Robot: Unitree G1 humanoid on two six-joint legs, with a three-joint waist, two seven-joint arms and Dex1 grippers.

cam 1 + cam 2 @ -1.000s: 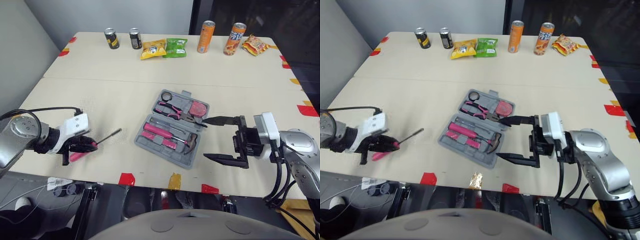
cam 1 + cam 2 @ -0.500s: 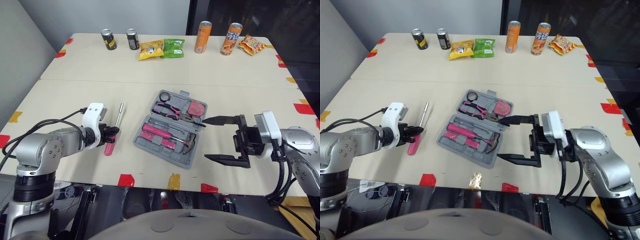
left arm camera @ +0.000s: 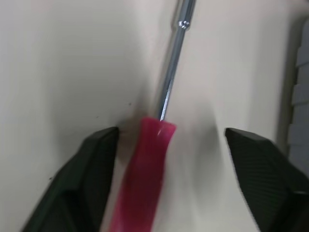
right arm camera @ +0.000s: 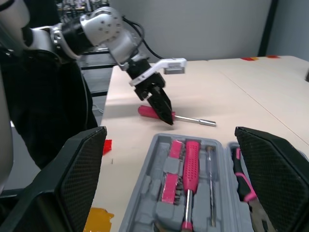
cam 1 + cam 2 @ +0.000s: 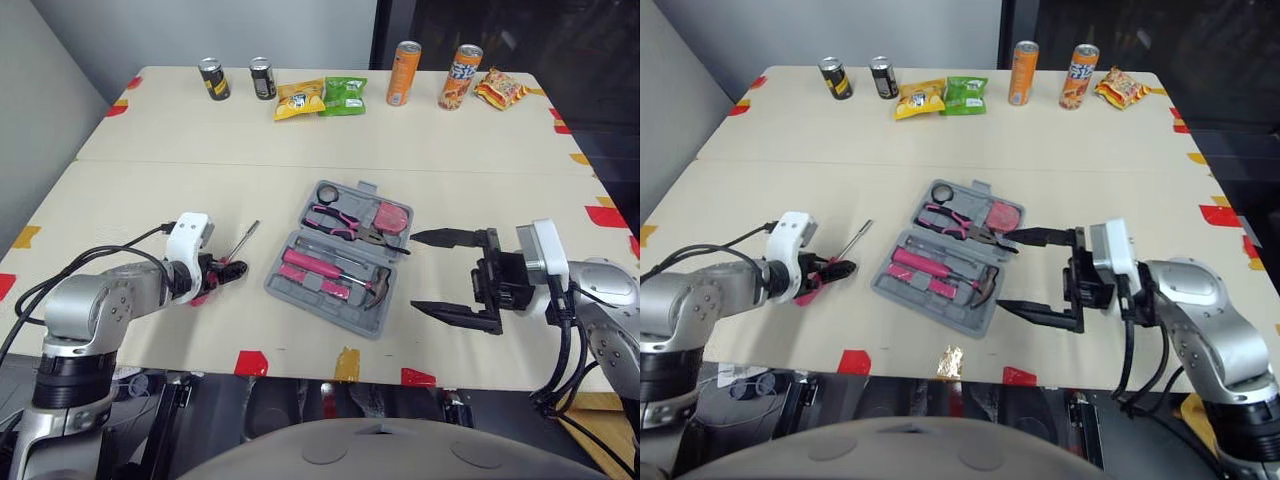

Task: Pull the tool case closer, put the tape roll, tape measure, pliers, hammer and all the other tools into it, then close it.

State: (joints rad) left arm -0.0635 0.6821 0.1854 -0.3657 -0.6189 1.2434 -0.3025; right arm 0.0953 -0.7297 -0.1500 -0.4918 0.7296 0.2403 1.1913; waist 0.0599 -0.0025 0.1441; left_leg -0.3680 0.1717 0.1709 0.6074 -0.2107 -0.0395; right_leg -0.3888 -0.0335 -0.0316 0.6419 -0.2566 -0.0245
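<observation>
Item: screwdriver (image 5: 241, 246), with a translucent pink handle and a slim bright metal shaft ending in a small socket tip. It lies flat on the tabletop (image 5: 150, 190), just left of the tool case (image 5: 330, 312) and apart from it. Its long axis runs diagonally: the handle is toward the robot's left and near edge, and the tip points away and rightward toward the case's far left corner. The left gripper (image 3: 171, 136) stands tip-down over the handle with its fingers spread wide to either side. One finger is close beside the pink grip and the other is well clear. The grey moulded tool case lies open, holding pink-handled pliers (image 5: 342, 219) and a hammer (image 5: 372, 289), among other tools. The right gripper (image 5: 432, 272) hangs spread wide and empty, just right of the case.
</observation>
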